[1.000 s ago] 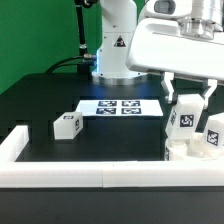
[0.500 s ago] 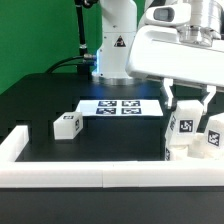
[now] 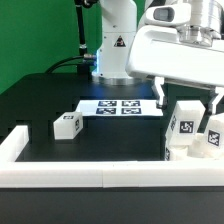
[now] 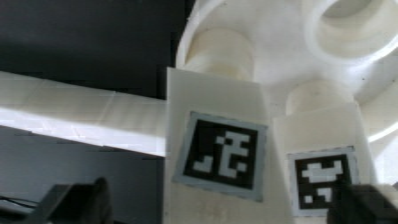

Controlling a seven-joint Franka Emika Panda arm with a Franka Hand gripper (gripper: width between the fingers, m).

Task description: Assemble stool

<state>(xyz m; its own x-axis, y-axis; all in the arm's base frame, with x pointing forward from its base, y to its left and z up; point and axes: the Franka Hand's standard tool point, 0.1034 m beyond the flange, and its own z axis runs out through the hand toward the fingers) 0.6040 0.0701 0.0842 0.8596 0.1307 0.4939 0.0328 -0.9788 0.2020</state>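
My gripper (image 3: 188, 98) is open, its fingers spread wide on either side of an upright white tagged leg (image 3: 185, 122) and touching nothing. That leg stands on the round white seat (image 3: 178, 152) at the exterior view's right, with a second leg (image 3: 213, 135) beside it. A third leg (image 3: 67, 124) lies loose on the black table at the left. In the wrist view the leg (image 4: 222, 150) fills the space between the dark fingertips (image 4: 80, 200), with the seat (image 4: 249, 40) behind it. The gripper (image 4: 228, 205) holds nothing.
The long white border rail (image 3: 100, 178) runs along the front and up the left side. The marker board (image 3: 120, 107) lies flat in front of the arm's base (image 3: 112, 55). The seat sits in the rail's right corner.
The fingers were closed around the upright leg; now they have spread apart and sunk slightly, letting the leg go. The leg stays standing on the seat.
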